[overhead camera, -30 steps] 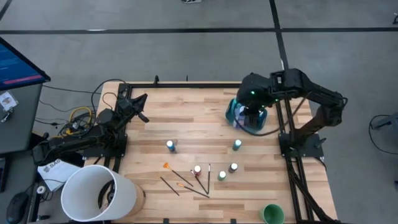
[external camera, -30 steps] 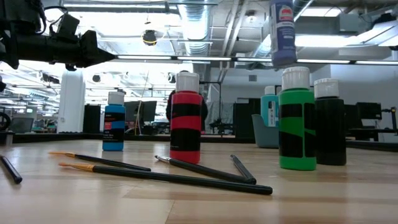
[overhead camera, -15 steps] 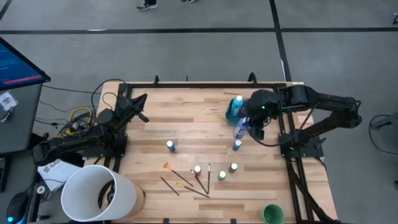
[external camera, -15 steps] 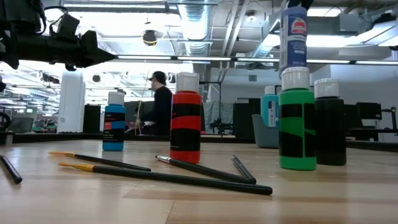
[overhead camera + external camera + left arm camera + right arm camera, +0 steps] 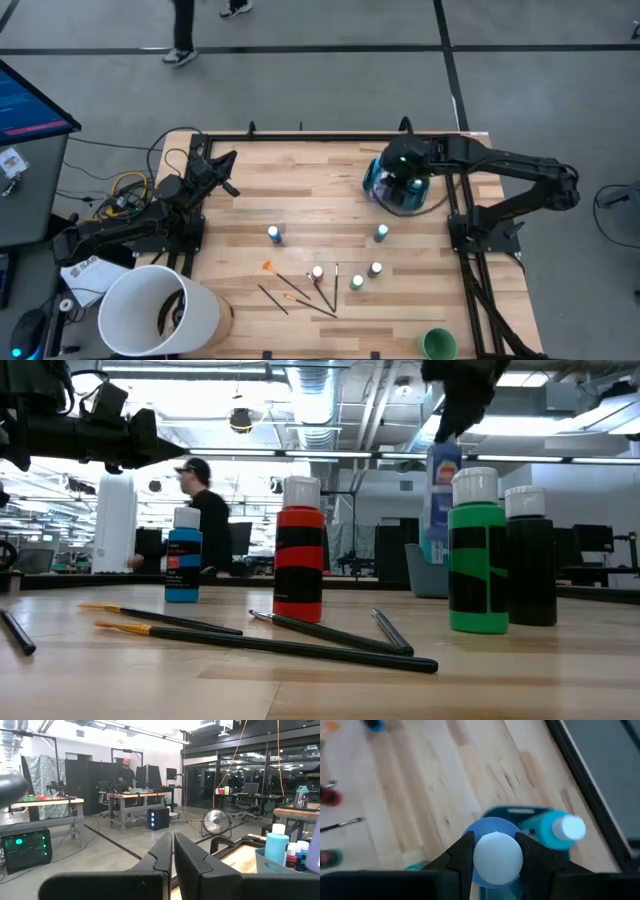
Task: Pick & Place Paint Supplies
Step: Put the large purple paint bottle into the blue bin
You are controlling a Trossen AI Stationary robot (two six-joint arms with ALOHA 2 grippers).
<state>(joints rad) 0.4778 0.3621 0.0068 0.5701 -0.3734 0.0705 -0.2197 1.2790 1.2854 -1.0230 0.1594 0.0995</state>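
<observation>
The worktop [image 5: 300, 180] is pale, smooth-planked wood with visible grain. The green bottle [image 5: 477, 555] looks like glossy plastic with a white cap. The fingers [image 5: 462, 857] are matt black.

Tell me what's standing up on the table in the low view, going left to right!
Small blue bottle → red bottle → tall blue bottle, held up in the right end effector → green bottle → dark bottle.

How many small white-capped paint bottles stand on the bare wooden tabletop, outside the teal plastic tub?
5: blue bottle and teal bottle mid-table; red bottle, dark bottle and green bottle beside the thin brushes.
</observation>
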